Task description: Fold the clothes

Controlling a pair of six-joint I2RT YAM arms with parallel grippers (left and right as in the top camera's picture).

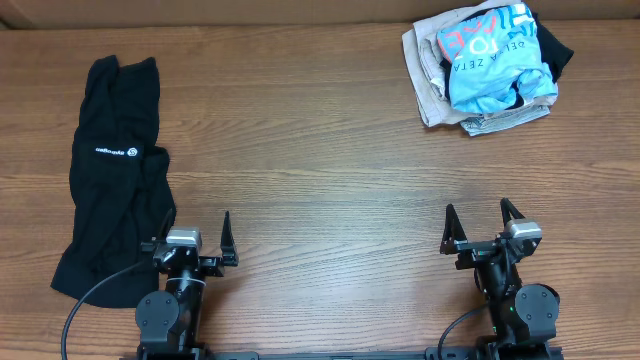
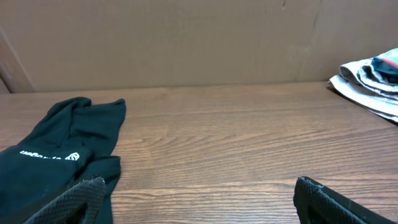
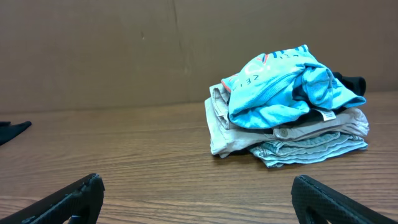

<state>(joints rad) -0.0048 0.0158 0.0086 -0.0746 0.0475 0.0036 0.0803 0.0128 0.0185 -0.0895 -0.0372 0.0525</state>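
Black shirt [image 1: 112,180], limp and light, lies rumpled just left of the left gripper's [image 1: 195,232] wide-open, empty jaws, its near corners likely the best hold; the right gripper [image 1: 480,222], likewise agape and empty, sits well apart.

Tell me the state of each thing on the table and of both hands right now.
Black shirt, lying loose in a long bunch, not folded.
Clothes pile, stacked, with a blue shirt crumpled on top.
Left hand, open, empty.
Right hand, open, empty.
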